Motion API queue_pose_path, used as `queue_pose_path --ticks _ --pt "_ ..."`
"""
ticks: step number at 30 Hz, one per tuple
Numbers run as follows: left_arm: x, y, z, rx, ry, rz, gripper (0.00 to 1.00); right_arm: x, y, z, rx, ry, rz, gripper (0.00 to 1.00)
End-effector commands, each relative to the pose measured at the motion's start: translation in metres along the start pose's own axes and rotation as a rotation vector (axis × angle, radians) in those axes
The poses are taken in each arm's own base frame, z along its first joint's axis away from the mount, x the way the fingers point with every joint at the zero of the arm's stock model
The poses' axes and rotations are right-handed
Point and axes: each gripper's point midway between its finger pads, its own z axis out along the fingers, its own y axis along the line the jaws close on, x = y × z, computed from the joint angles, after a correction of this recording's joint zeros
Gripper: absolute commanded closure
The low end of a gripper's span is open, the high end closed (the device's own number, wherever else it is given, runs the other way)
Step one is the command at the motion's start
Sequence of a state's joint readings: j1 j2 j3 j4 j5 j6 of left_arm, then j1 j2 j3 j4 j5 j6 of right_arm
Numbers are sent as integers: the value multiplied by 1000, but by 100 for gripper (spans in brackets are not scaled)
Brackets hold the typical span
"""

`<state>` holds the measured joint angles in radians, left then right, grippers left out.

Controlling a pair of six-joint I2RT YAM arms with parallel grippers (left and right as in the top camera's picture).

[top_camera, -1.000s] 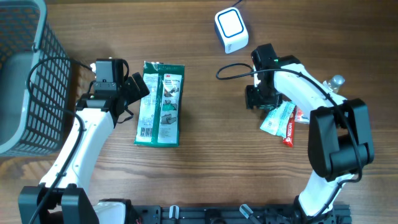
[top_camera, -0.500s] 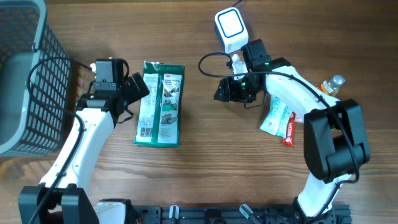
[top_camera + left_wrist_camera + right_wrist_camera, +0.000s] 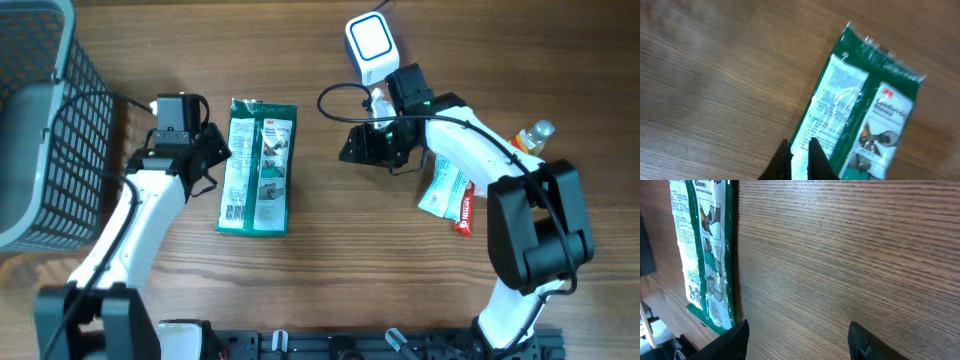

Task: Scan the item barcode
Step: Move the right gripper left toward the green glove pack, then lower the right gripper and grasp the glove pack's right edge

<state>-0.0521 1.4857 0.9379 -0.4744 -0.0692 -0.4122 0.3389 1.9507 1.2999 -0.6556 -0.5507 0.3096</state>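
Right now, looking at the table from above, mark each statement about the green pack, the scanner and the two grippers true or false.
1. The green pack lies flat on the table. True.
2. The right gripper holds the pack. False: it is open, empty and apart from it.
3. The white scanner sits in the basket. False: it stands on the table.
4. The left gripper is shut at the pack's edge. True.

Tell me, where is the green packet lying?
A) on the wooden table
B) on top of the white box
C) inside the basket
A: the green packet lies flat on the wooden table, off to the side of the basket.
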Motion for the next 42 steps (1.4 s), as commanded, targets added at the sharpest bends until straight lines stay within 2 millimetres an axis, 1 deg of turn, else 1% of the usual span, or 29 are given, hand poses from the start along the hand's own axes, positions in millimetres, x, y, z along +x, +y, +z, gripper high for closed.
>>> queue_pose_path --ticks 1,3,4,7,11,18,20,23,25,30,33,37,42 --pt "24 7 28 -19 90 59 93 7 10 8 -24 25 -15 36" --pt "27 7 38 -21 102 71 94 7 15 11 -28 23 -31 36" --pt "30 8 46 -26 117 71 94 6 20 13 -33 17 -49 36" --pt "44 6 58 -7 178 70 95 7 29 18 -42 14 -77 36" --pt "58 -2 63 45 241 62 94 9 32 21 -24 12 -92 36" --pt "79 6 74 19 322 53 93 14 39 27 -20 18 -115 36" --pt "85 4 76 34 350 49 93 14 37 31 -20 7 -82 36" --pt "94 -7 74 95 390 43 94 18 30 39 -25 -3 -61 36" --pt "97 -11 72 109 401 47 94 23 29 43 -46 2 -64 36" --pt "105 -18 70 111 422 74 94 34 31 53 -109 12 -79 36" --pt "111 -24 68 116 431 96 92 42 29 59 -107 24 -58 37" --pt "119 -30 66 119 448 122 92 50 32 65 -107 34 -72 37" --pt "121 -32 65 101 450 90 92 62 34 74 -100 50 27 37"
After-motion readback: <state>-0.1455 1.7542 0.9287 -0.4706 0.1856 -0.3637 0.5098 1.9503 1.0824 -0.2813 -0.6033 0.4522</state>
